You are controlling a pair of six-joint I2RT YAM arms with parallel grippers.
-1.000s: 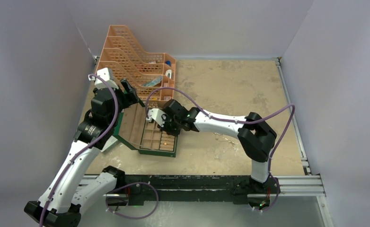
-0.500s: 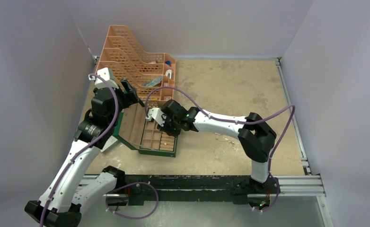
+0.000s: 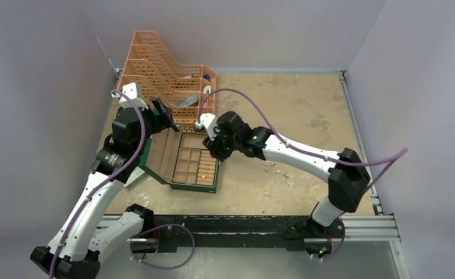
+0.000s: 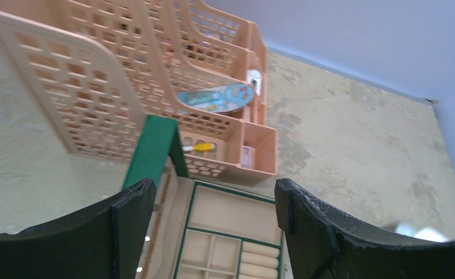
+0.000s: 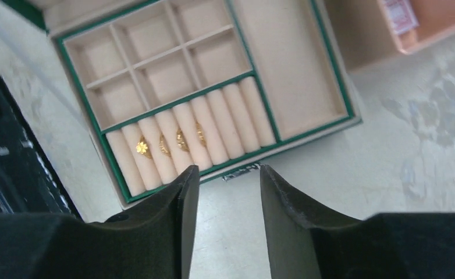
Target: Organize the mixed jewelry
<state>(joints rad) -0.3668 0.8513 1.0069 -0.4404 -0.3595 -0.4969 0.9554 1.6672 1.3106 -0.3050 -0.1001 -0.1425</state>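
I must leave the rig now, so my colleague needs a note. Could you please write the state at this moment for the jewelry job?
Left gripper: jaws open, empty, by the raised lid of the green box.
Right gripper: jaws open, empty, over the box's ring-roll side.
Done: four gold rings sit in the ring rolls.
Left: other compartments bare; I see no further jewelry, so search the table.

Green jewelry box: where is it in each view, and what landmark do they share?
Top external: green jewelry box left of centre, between the arms.
Left wrist: green jewelry box bottom centre, lid raised.
Right wrist: green jewelry box upper left, open, seen from above.
Shared landmark: peach mesh rack, next to the box in all three.
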